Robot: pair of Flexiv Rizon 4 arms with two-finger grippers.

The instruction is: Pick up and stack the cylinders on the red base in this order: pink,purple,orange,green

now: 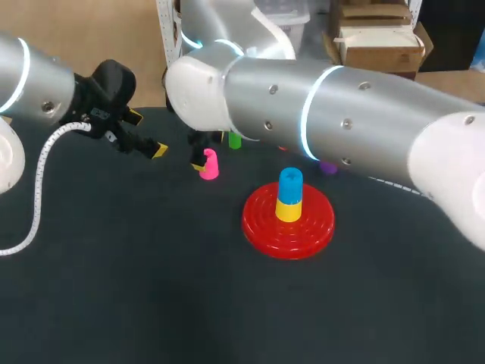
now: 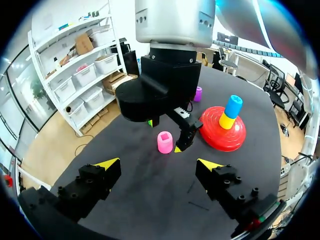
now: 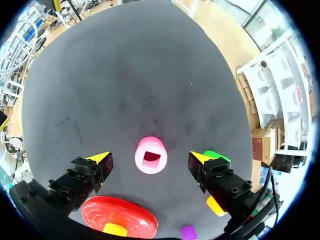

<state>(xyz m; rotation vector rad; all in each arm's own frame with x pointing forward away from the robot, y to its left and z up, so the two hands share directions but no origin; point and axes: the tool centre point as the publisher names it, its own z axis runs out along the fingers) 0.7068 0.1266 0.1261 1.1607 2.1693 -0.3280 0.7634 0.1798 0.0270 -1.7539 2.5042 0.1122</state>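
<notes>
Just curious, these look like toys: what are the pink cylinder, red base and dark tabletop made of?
Pink cylinder: probably moulded plastic; even colour, smooth matte walls, a square hole. Red base: likely glossy plastic; its ringed ridges catch the light. Tabletop: looks like a dark matte mat or cloth, no glare; which one is unclear.
</notes>
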